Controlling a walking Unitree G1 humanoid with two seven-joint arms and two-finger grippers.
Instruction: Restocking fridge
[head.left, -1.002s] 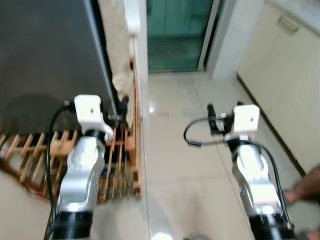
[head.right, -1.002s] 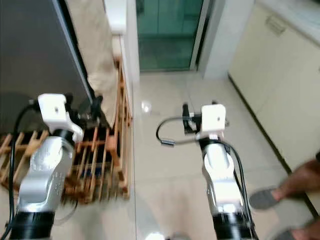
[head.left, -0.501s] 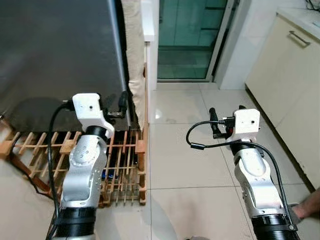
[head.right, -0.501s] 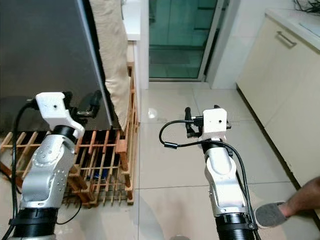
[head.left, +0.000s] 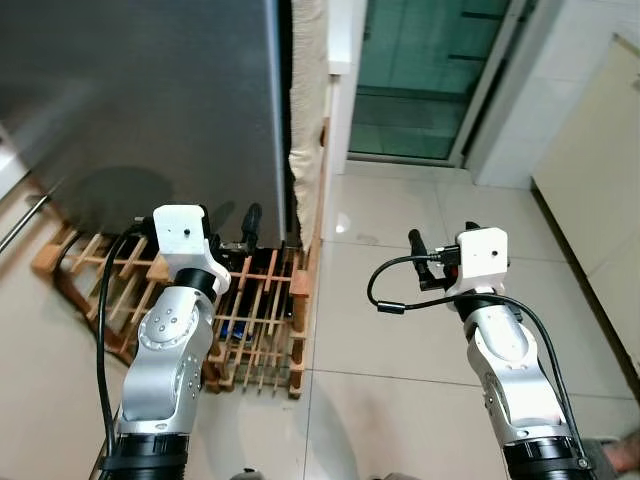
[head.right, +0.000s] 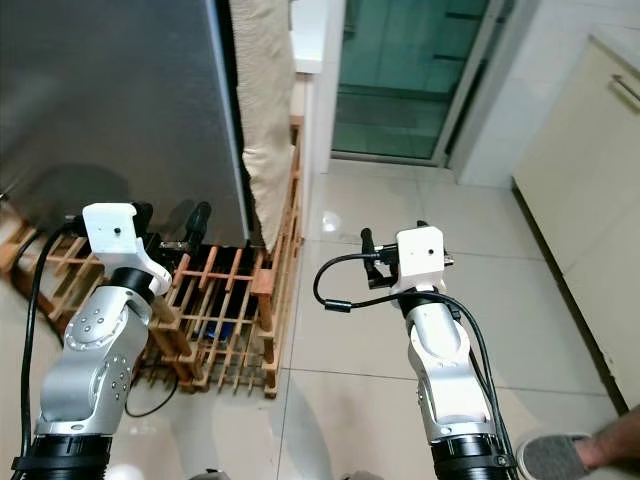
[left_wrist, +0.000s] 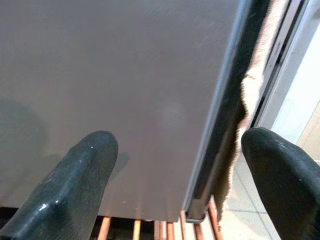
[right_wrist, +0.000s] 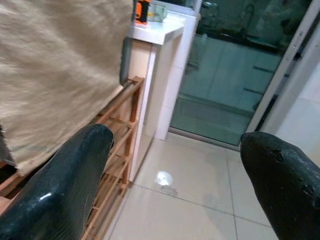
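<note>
The grey fridge (head.left: 130, 100) fills the far left above a wooden rack (head.left: 250, 320) on the floor, the left gripper (left_wrist: 180, 165) held up near its door edge with fingers spread, a beige cloth (head.left: 308, 110) hanging just right, and the right gripper (right_wrist: 175, 170) spread over bare tiles (head.left: 400, 330).

The tall dark grey brushed-metal fridge (head.left: 140, 100) fills the upper left of the head views, door shut, its right edge running vertically beside a hanging beige cloth.
</note>
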